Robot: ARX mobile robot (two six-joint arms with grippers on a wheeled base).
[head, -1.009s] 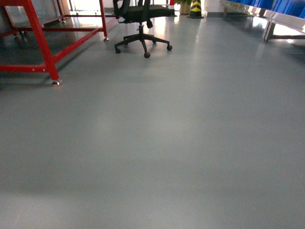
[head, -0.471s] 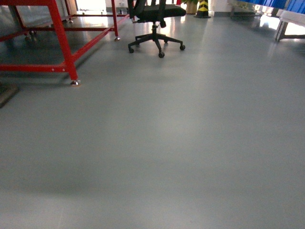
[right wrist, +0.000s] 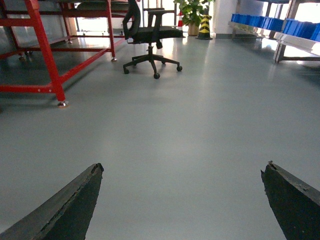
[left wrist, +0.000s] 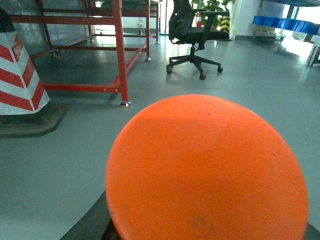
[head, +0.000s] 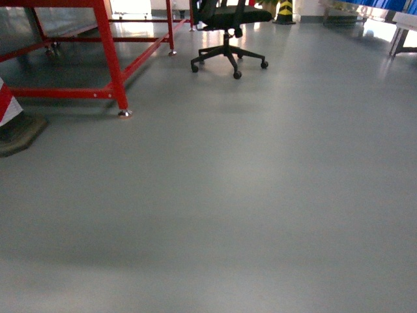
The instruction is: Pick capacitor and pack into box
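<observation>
Right gripper point(right wrist: 182, 200): fingers gaping wide, gripping nothing, hovering over the grey floor point(head: 260, 195).
Left gripper: hiding behind an orange disc point(left wrist: 207, 170); fingers closed on it.
Blue boxes: on the shelf at the back right; capacitor: showing in no view.

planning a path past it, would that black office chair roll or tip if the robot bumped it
The office chair would likely roll rather than tip: it stands on a star base with casters on a smooth, glossy floor. The wide base suggests stability, though a high push on the backrest could rock it. Probably it swivels too.
</observation>
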